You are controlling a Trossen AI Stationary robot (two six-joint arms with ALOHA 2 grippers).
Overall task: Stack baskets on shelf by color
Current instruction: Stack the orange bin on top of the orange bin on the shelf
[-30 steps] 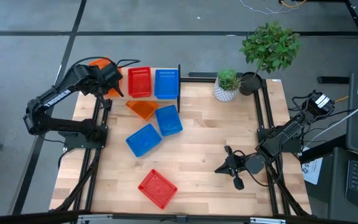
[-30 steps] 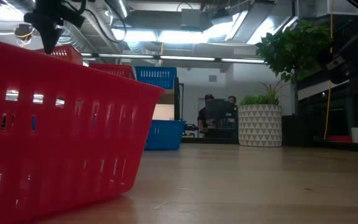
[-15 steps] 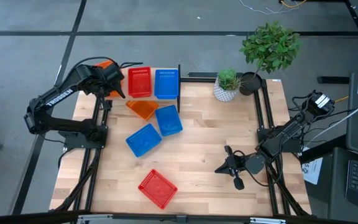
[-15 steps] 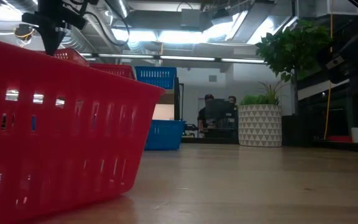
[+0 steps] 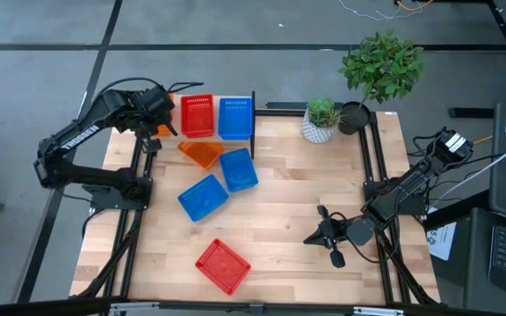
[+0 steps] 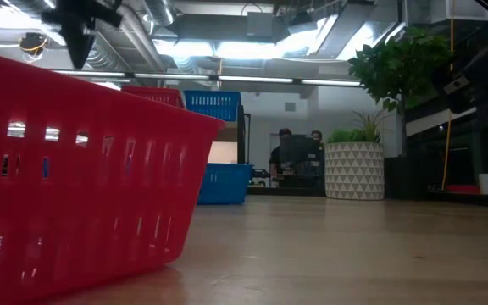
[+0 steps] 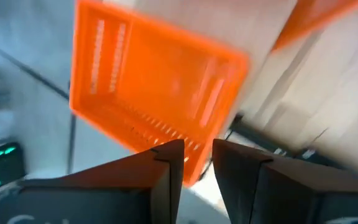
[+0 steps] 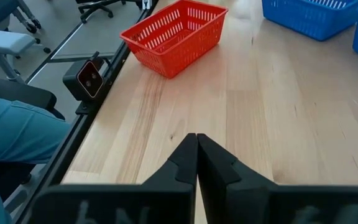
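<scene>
Your left gripper (image 5: 158,107) is at the far left corner of the tabletop (image 5: 288,219), over the left end of the shelf (image 5: 251,112). In the left wrist view its two fingers (image 7: 166,168) stand a narrow gap apart with nothing between them: the gripper is released. Just ahead of them lies an orange basket (image 7: 154,93), apart from the fingers; in the high view only a sliver of it (image 5: 159,129) shows under the arm.

On the shelf, a red basket (image 5: 197,115) sits at the middle and a blue basket (image 5: 234,118) at the right end, side by side and touching or nearly so. In the low view both appear raised above the tabletop level.

On the tabletop, check the following:
- A second orange basket (image 5: 201,154) lies tilted, just in front of the shelf near the far edge.
- A blue basket (image 5: 239,169) lies just beside it, toward the centre.
- Another blue basket (image 5: 203,197) lies nearer the left edge, close to the previous one.
- A red basket (image 5: 222,265) lies alone near the front edge, well apart from the others. It fills the left of the low view (image 6: 74,178).

Your right gripper (image 5: 325,233) waits near the front right corner of the tabletop. In the right wrist view its fingers (image 8: 185,163) are pressed together on nothing: clenched.

A white patterned plant pot (image 5: 321,128) stands at the far edge, right of the shelf.
</scene>
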